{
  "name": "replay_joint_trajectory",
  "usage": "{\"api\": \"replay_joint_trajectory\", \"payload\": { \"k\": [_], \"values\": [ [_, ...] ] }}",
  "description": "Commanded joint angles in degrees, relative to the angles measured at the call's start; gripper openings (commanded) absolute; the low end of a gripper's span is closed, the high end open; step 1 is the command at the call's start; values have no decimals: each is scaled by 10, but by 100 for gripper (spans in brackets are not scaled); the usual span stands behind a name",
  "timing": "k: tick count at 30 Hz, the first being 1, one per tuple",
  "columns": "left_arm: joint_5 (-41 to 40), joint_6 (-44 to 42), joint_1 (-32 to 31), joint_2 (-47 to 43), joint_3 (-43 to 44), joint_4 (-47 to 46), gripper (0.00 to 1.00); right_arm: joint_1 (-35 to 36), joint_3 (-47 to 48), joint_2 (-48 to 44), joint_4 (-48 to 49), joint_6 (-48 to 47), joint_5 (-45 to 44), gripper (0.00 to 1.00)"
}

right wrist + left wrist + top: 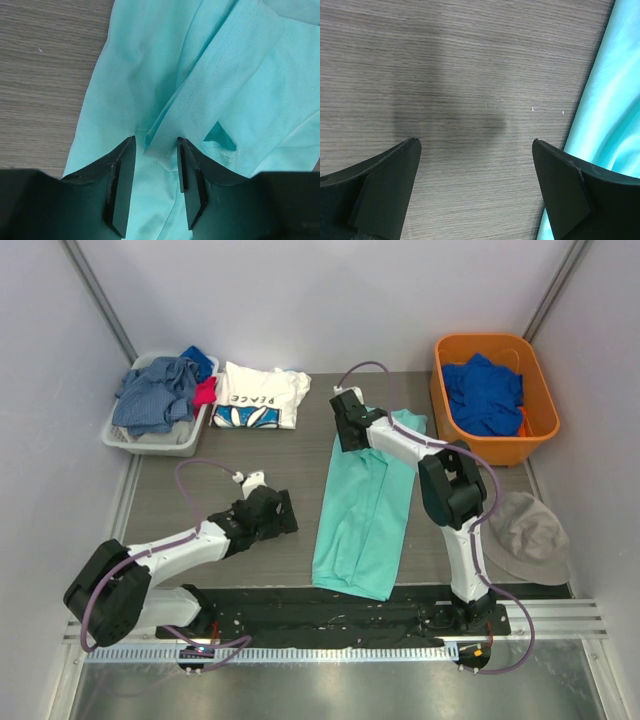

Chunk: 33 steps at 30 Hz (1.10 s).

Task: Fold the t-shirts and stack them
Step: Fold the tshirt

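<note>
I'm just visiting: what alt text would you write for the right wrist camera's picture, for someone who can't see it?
The right gripper, its black jaws partly open, straddles a raised fold of a mint-teal t-shirt lying rumpled on a grey wood-grain table, which shows at the left.

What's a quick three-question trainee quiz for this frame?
1. True or false: the left gripper holds the mint t-shirt.
2. Where does the white PEACE t-shirt lie? A) in the orange bin; B) on the table beside the grey basket; C) under the mint t-shirt.
3. What sits between the jaws of the right gripper?

Key: 1 false, it is open over the table; 2 B; 3 a raised fold of the mint t-shirt.
</note>
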<state>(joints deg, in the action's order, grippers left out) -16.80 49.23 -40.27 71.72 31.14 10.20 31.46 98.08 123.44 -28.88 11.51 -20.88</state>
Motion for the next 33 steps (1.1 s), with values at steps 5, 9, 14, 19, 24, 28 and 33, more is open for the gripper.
{"api": "replay_joint_trajectory", "payload": {
  "k": [5,9,14,19,24,28,33],
  "values": [
    [-14,-1,-2,6,7,-1,100,-5,30,8,5,-5,-1,8],
    [-12,0,-2,9,7,-1,100,-6,21,-1,6,-4,-12,1],
    [-10,1,-2,9,8,-2,100,-12,-7,-36,11,15,-47,1],
    [-8,2,-2,-1,6,0,100,-30,-46,-72,10,55,-93,1],
    [-5,4,-2,-12,3,5,99,-54,-97,-112,5,107,-109,1],
    [-4,6,-2,-22,1,11,100,-66,-128,-134,4,138,-104,1],
    [-3,10,-2,-38,-5,18,100,-72,-161,-153,4,163,-107,1]
  ]
}}
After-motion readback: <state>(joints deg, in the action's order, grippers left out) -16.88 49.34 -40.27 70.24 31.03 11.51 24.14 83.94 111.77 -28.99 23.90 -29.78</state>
